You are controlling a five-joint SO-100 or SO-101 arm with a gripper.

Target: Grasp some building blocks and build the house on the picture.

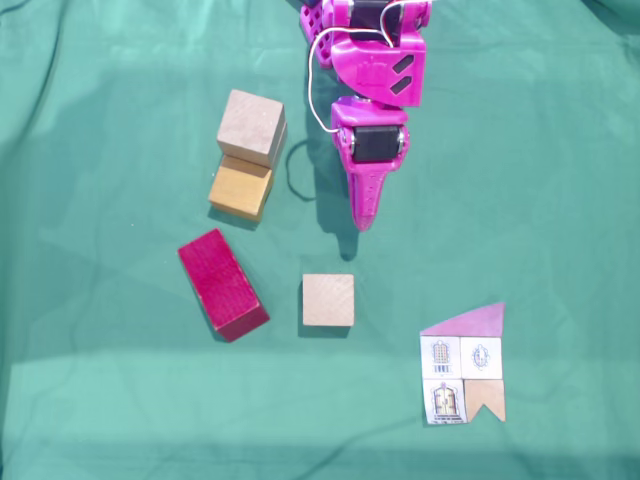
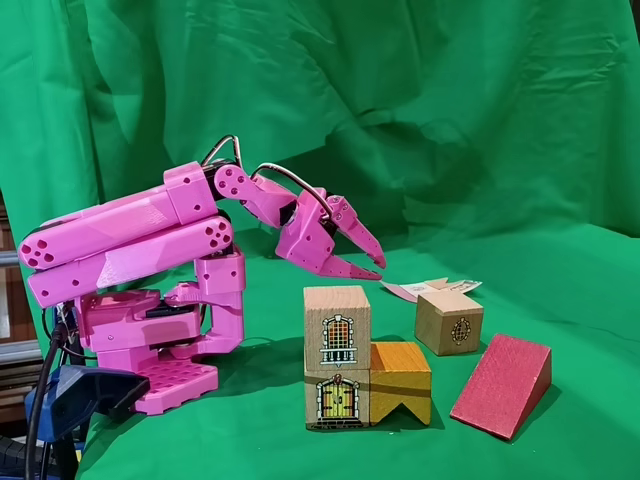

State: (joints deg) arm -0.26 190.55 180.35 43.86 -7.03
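My magenta gripper (image 1: 366, 222) hangs shut and empty above the cloth, its fingertips pointing down; the side-on fixed view shows the gripper (image 2: 379, 270) just above and behind the stack. A beige cube (image 1: 251, 125) with a window drawing stands on another beige cube (image 2: 337, 400) that bears a door. An ochre block (image 1: 241, 190) touches the stack's side. A dark red brick (image 1: 222, 283) with a sloping face lies apart, and a loose beige cube (image 1: 328, 300) sits below the gripper in the top-down view. The picture (image 1: 463, 365), a paper house card, lies flat at the lower right.
Green cloth (image 1: 540, 180) covers the table and hangs as a backdrop. The arm's magenta base (image 2: 150, 350) stands at the left of the side-on view, with a blue clamp and cables beside it.
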